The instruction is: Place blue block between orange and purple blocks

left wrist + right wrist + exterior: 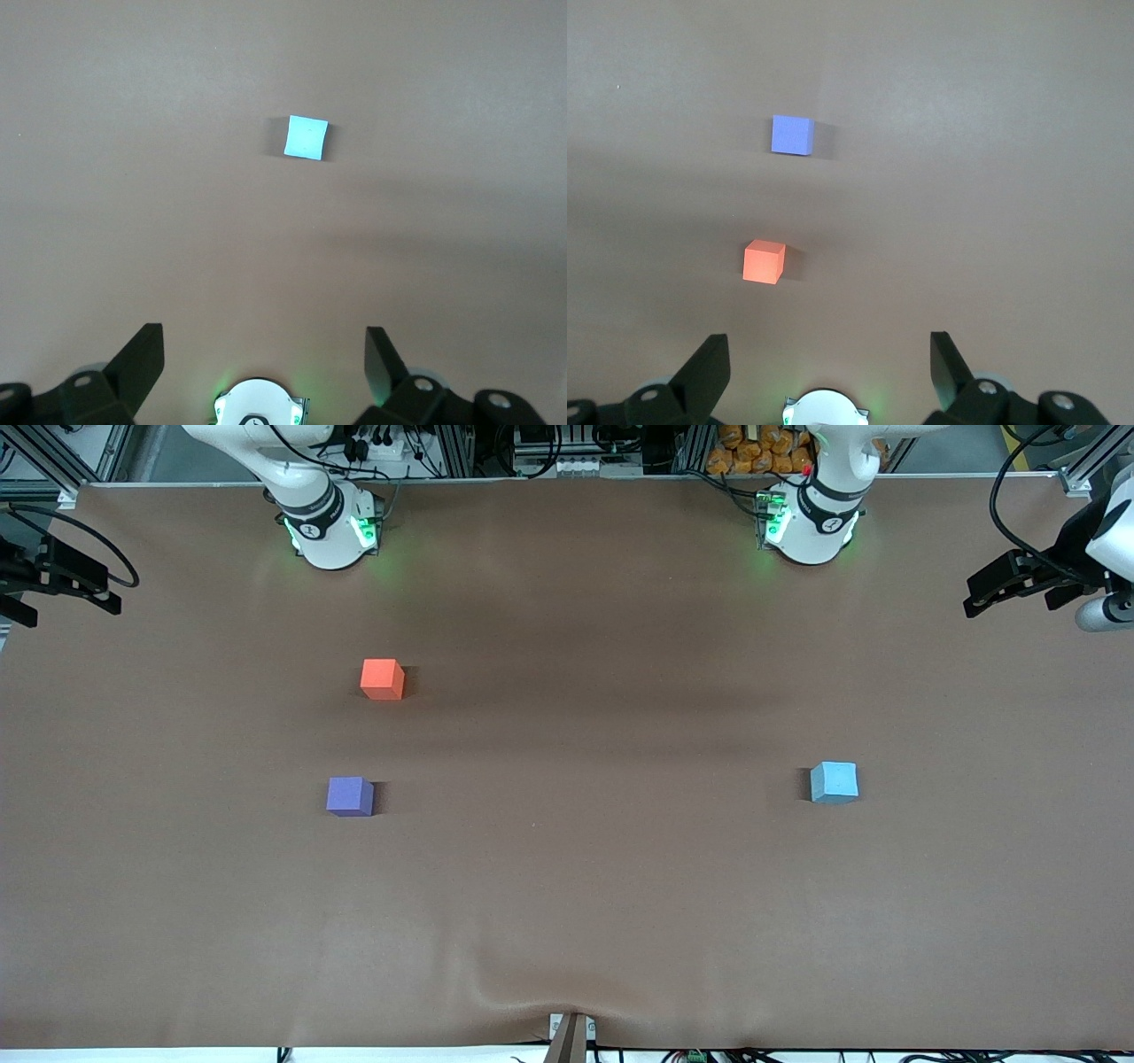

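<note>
The light sky-blue block [834, 782] sits on the brown table toward the left arm's end; it also shows in the left wrist view [306, 138]. The orange block [383, 678] and the purple block [350, 795] sit toward the right arm's end, the purple one nearer the front camera, with a gap between them. Both show in the right wrist view, orange [764, 262] and purple [791, 135]. My left gripper [264, 341] is open and empty, high over its own base. My right gripper [829, 350] is open and empty, high over its base. Both grippers show in the front view.
The brown table cover [576, 886] has a wrinkle at its front edge [532, 1001]. My black grippers hang over the two ends of the table [53, 576] [1019, 584]. The arm bases [328, 527] [811, 522] stand along the back edge.
</note>
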Available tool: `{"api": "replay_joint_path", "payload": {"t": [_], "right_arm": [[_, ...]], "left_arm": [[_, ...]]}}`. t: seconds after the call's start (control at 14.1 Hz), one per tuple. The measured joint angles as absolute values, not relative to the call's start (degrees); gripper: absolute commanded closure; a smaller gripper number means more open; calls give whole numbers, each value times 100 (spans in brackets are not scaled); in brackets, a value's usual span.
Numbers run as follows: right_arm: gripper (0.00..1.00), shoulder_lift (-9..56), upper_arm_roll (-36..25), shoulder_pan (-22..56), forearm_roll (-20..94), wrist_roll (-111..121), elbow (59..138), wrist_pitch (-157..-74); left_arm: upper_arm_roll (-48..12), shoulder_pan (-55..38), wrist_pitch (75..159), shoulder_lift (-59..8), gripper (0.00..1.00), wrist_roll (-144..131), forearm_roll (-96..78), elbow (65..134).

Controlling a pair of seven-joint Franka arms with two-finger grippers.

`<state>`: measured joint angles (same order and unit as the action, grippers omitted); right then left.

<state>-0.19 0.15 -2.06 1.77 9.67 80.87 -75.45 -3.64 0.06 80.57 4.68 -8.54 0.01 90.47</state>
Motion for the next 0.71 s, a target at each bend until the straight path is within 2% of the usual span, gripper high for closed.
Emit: {"api": "replay_joint_path", "payload": {"t": [0.71], "right_arm": [[0, -19, 15, -207, 179, 967, 8087, -7545]], "left_arm": [[-363, 13, 8058, 468, 0, -854, 1, 9182]]}}
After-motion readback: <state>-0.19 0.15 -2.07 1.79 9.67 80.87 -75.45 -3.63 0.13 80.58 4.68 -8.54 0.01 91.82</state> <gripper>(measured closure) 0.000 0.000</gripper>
